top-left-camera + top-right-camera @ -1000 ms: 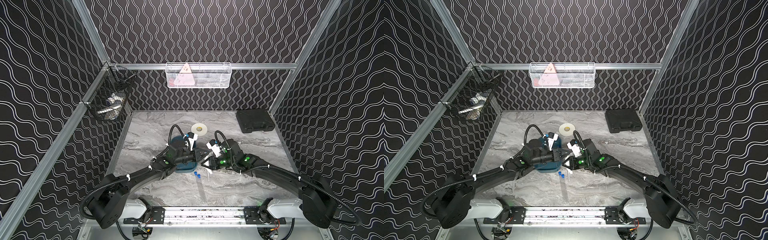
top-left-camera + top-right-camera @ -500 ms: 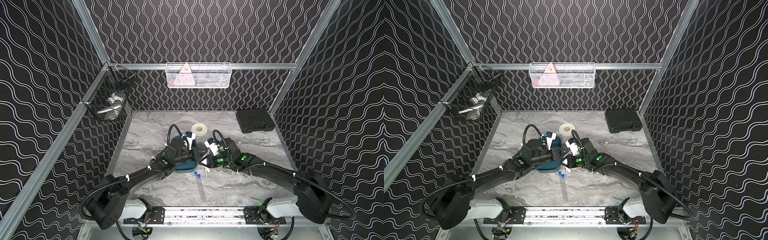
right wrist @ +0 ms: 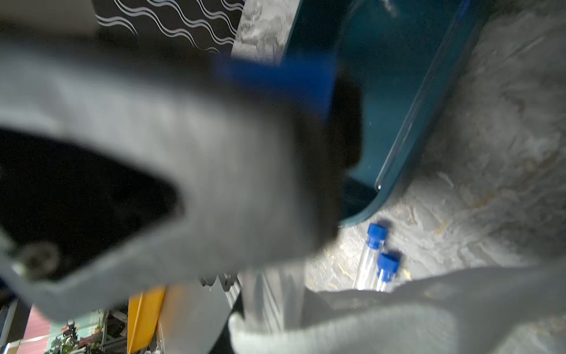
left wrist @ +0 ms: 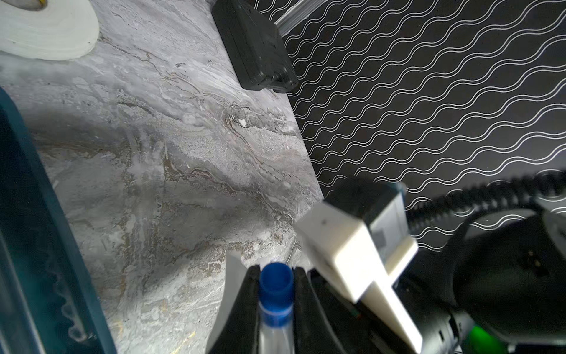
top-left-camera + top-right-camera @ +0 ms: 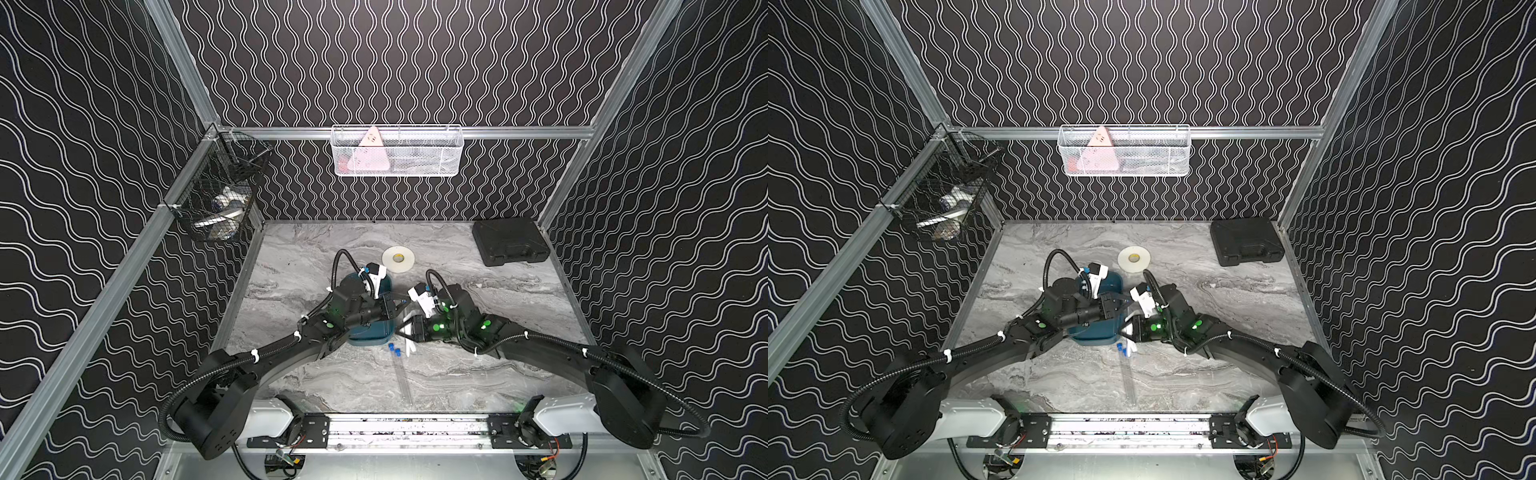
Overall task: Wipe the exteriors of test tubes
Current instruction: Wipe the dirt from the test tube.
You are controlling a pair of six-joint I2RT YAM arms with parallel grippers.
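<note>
Both top views showed the marble surface point(image 5: 478, 374) and teal tray point(image 5: 370, 337). Beside the tray, the right claw point(image 5: 405, 330), seemingly pinching white tissue point(image 3: 352, 318), had closed in on the left claw point(image 4: 275, 271), clamped on a capped test tube point(image 4: 275, 294): wiping looked imminent. Two tubes point(image 3: 375, 242) lay just off the tray.

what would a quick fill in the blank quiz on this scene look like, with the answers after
1. The left gripper is shut on a test tube with a ___ cap.
2. In both top views, ___ loose test tubes lie on the table in front of the teal tray.
3. The black case sits at the table's far ___ corner.
Missing words: blue; two; right.
</note>
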